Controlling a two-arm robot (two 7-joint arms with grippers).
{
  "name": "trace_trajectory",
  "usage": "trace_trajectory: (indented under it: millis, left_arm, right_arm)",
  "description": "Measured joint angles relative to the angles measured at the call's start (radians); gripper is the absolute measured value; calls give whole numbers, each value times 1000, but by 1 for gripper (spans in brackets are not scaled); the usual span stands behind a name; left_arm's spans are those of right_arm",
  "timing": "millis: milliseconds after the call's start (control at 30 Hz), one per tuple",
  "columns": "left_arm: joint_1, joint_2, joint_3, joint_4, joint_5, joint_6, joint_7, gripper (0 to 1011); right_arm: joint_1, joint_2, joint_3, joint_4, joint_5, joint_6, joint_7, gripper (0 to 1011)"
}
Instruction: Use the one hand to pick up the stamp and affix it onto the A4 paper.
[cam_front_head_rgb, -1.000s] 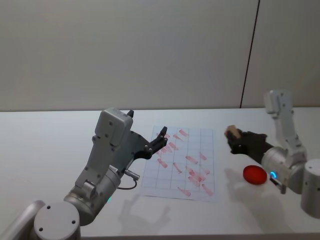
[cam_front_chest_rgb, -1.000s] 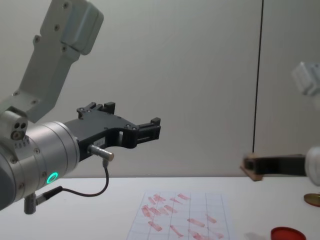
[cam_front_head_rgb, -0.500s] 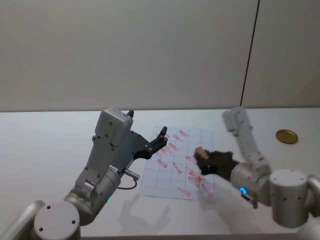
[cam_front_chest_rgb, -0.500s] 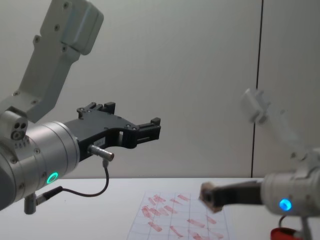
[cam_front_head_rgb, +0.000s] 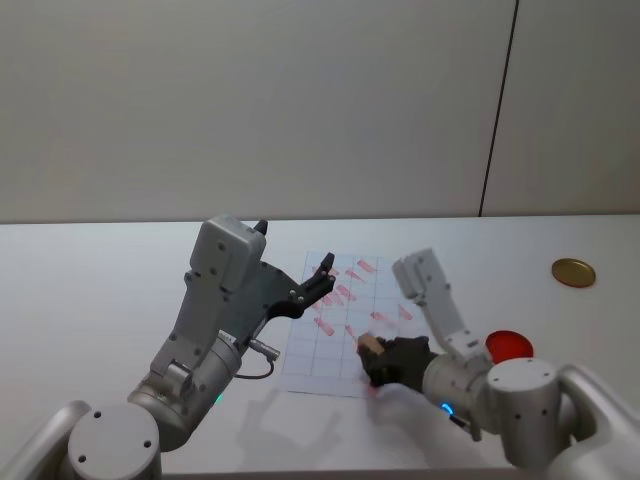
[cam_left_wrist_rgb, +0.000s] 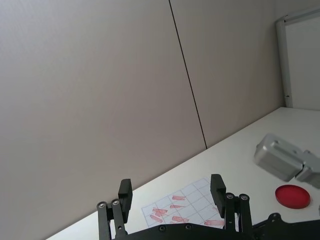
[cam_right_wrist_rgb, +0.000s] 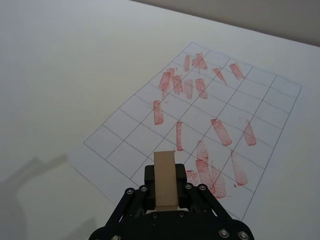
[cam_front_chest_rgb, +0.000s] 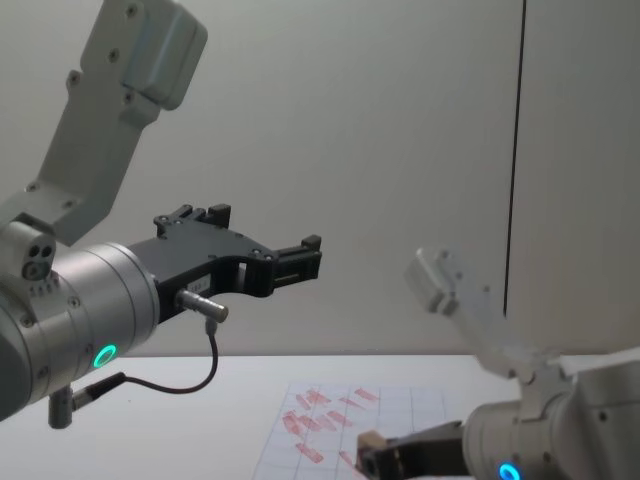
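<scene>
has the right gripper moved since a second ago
Yes. The right gripper, holding the stamp, has swung left and nearer the robot: from off the right edge of the A4 paper to over its near edge. The left gripper hangs parked, open.

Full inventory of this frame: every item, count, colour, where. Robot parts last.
table: 1, white, under everything
A4 paper: 1, white with a grid, mid-table
stamp marks: many, red-pink, scattered on the paper
stamp: 1, tan wood, gripped in the right claw over the paper's near part
ink pad: 1, red, round, right of the paper, partly behind the right arm
disc: 1, gold, round, far right of the table
left claw: 1, black, open, raised above the paper's left edge
right claw: 1, black, shut on the stamp
</scene>
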Motion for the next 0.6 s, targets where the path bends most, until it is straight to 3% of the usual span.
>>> trace_trajectory:
  millis: [600]
  left_arm:
    - [0, 0, 0, 0, 0, 0, 0, 993]
  right_arm:
    - [62, -48, -29, 169, -61, -46, -9, 220]
